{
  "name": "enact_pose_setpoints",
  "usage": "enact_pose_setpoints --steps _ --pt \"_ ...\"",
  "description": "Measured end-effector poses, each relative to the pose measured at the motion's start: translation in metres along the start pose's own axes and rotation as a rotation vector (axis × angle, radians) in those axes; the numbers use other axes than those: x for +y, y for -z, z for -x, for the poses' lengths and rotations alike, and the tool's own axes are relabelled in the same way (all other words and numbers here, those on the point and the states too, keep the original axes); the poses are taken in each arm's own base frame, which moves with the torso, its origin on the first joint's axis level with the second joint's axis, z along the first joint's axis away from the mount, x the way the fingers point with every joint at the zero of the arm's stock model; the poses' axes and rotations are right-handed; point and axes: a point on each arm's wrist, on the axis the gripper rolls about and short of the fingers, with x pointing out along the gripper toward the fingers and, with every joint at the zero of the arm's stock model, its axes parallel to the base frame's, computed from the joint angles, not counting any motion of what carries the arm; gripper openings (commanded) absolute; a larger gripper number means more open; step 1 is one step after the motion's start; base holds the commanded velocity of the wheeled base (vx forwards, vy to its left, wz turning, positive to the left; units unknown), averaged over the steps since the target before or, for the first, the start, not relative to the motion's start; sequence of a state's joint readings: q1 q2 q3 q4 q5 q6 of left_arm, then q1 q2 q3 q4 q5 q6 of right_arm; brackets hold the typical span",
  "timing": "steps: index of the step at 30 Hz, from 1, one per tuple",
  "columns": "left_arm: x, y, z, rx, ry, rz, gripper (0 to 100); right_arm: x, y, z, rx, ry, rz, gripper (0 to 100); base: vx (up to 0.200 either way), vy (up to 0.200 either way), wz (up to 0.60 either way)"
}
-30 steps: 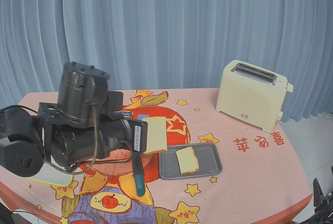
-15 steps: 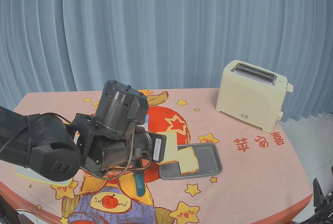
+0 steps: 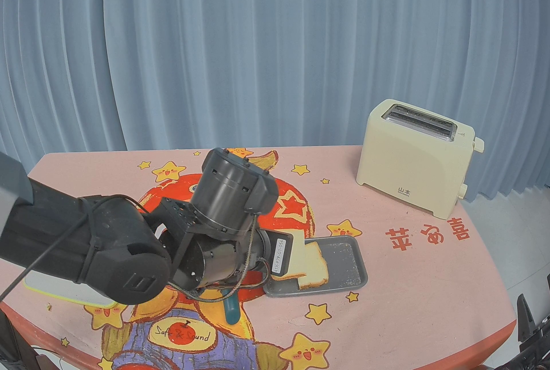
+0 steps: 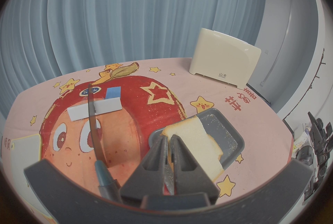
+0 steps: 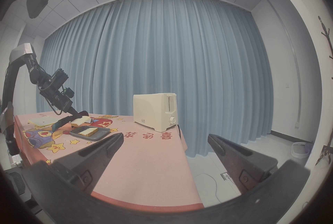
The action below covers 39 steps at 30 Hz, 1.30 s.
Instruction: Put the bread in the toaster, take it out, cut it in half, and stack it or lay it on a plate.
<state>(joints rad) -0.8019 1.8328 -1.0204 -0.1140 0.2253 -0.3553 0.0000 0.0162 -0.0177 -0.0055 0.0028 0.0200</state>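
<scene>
My left gripper [image 4: 169, 139] is shut on a half slice of bread [image 4: 196, 141], held low over the near-left part of the grey tray [image 4: 227, 130]. In the head view that half slice [image 3: 295, 258] leans against or just over a second half slice [image 3: 315, 269] lying in the tray [image 3: 346, 268]; whether they touch I cannot tell. The cream toaster [image 3: 418, 156] stands at the table's far right with empty slots. My right gripper [image 5: 164, 141] hangs open beyond the table's right edge, holding nothing.
A knife with a teal handle [image 3: 231, 308] lies left of the tray, its blade [image 4: 92, 120] pointing away. A white cutting board [image 3: 54, 288] sits at the front left edge. White and blue tape strips [image 4: 95, 109] lie on the tablecloth.
My left arm has swung right and downward, carrying the half slice from above the tablecloth to the tray beside the other half. The right gripper has not moved.
</scene>
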Motion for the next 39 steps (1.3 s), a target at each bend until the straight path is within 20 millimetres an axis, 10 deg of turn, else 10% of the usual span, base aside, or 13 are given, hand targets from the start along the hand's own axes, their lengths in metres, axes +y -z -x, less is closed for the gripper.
enact_pose_setpoints --steps 39 --pt "-0.022 0.001 -0.032 0.022 -0.001 -0.033 0 0.0 0.0 0.0 0.0 0.0 0.0 100 0.0 0.0 0.0"
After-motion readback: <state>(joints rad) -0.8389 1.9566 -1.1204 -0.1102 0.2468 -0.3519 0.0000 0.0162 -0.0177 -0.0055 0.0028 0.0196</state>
